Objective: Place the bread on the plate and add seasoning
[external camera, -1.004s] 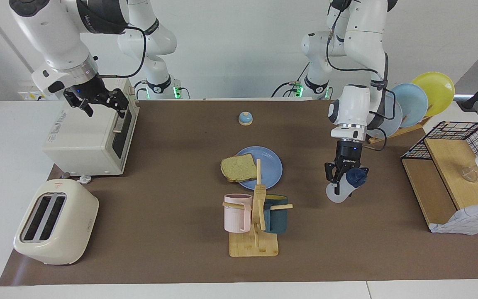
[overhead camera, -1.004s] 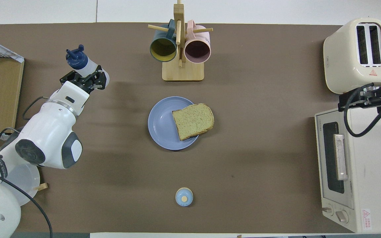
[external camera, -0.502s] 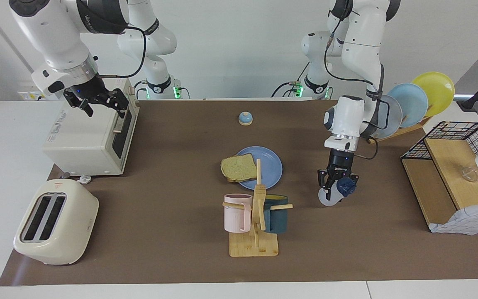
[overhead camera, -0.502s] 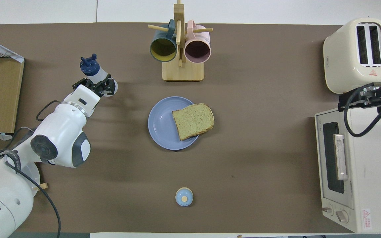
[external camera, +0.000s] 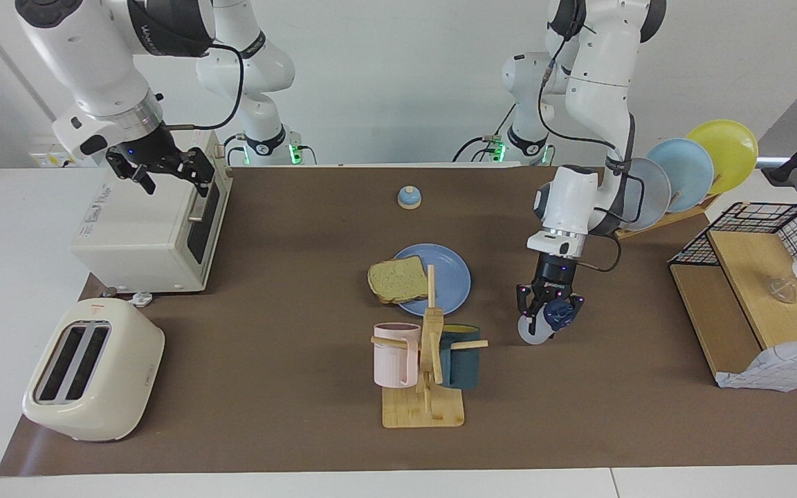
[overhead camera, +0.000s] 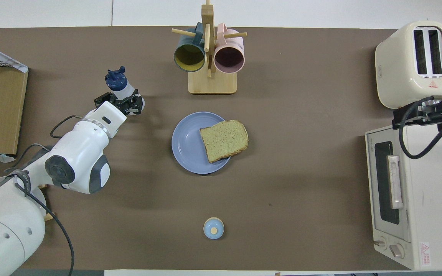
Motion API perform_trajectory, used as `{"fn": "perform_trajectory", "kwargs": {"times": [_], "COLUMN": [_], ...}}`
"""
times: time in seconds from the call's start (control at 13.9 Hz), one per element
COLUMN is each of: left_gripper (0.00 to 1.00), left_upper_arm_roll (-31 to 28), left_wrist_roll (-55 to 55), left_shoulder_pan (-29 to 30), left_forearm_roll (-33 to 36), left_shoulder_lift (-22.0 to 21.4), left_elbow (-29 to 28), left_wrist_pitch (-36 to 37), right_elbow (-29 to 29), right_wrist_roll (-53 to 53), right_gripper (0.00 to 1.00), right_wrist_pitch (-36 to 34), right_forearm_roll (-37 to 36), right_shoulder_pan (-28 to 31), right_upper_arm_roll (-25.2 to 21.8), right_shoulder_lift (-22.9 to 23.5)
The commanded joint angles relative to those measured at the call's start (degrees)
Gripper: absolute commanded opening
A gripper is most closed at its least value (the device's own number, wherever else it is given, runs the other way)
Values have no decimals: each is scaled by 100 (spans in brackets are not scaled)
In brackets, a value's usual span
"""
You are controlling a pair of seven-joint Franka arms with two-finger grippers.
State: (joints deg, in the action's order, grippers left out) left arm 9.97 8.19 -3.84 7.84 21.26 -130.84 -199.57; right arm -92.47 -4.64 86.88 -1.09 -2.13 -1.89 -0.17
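Seasoning (external camera: 544, 325): tilted, gripped in left gripper (external camera: 549, 312) jaws, above worktop beside plate (external camera: 450, 277).
Bread (external camera: 397, 279): overhanging plate rim.
Right gripper (external camera: 163, 169): jaws open, empty, over oven (external camera: 149, 235).

A plain white wall (external camera: 398, 83) rises at the robots' end of the room. The white tabletop (external camera: 11, 228) carries a wide brown mat (external camera: 288, 277) over most of its surface. Soft, even light leaves only faint shadows.

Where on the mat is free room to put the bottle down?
Bare mat lies between the plate and the bell, and between the plate and the oven. Between the plate and the mug rack it is crowded.
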Motion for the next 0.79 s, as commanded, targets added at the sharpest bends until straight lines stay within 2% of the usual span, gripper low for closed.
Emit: {"fn": "perform_trajectory", "kwargs": {"times": [0.0,0.07,0.22,0.29,0.36,0.43,0.72], "left_gripper": [0,0,24,43,83,100,100], "left_upper_arm_roll": [-39,-39,-39,-39,-39,-39,-39], "left_wrist_roll": [7,7,7,7,7,15,7], "left_shoulder_pan": [24,24,24,24,24,33,33], "left_forearm_roll": [139,139,147,147,139,147,147], "left_shoulder_lift": [71,71,54,54,36,27,1], "left_elbow": [32,40,6,-21,-30,-73,-126], "left_wrist_pitch": [-135,-135,-126,-126,-126,-126,-117], "right_elbow": [-113,-113,-113,-113,-113,-113,-113], "right_wrist_roll": [165,165,165,165,165,165,165], "right_gripper": [100,100,100,100,100,100,100], "right_wrist_pitch": [66,74,74,66,66,74,74], "right_forearm_roll": [109,109,109,109,109,109,109], "right_shoulder_pan": [55,55,55,55,55,55,55], "right_upper_arm_roll": [13,13,13,13,13,13,13], "right_shoulder_lift": [-97,-106,-97,-97,-97,-97,-97]}}
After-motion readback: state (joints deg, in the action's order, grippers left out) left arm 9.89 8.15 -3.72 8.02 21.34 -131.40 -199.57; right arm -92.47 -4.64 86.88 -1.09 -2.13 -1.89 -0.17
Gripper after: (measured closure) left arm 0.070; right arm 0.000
